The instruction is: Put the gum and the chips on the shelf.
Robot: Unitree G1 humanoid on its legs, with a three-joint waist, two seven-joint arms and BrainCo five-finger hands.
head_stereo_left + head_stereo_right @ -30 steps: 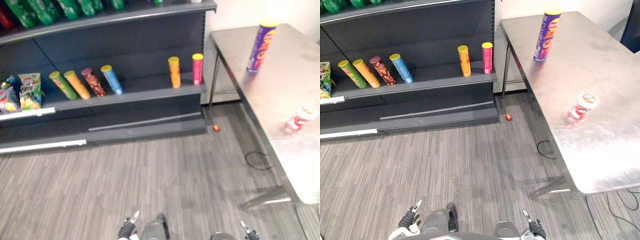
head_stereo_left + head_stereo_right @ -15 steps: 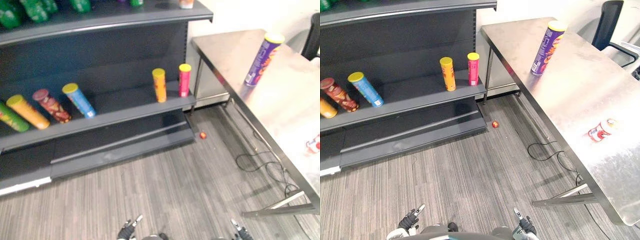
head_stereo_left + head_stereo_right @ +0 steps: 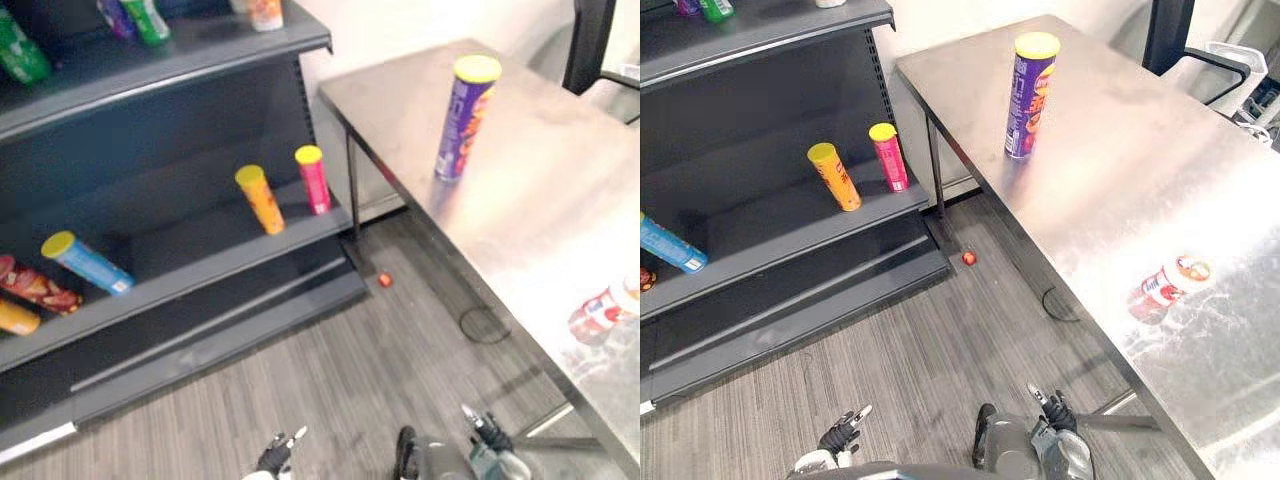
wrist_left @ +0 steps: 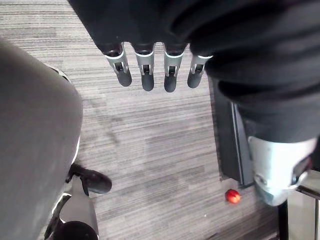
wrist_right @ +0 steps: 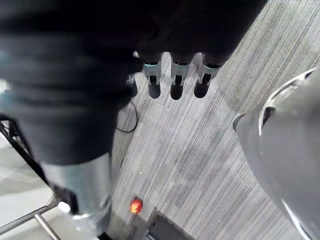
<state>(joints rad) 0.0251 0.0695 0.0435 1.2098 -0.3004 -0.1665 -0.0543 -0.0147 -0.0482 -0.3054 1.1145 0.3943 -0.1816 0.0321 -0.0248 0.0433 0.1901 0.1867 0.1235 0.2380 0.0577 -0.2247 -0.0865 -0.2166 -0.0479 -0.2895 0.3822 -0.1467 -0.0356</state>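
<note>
On table (image 3: 1120, 170) chips (image 3: 1030, 95) upright, gum (image 3: 1167, 285) upright; left robot hand (image 4: 147, 74), right robot hand (image 5: 176, 81) slack.

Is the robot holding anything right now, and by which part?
Nothing is held. The left hand and the right hand hang empty with straight fingers; the chips can and the gum tub rest on the table.

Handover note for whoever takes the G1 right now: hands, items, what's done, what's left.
Left hand: open, empty, low over the floor.
Right hand: open, empty, also low.
Purple chips can: upright on the steel table.
Gum tub: on the same table, nearer the robot, also upright.
Done: nothing; neither item is on the shelf.
Left: pick up both and place them on the shelf.
</note>
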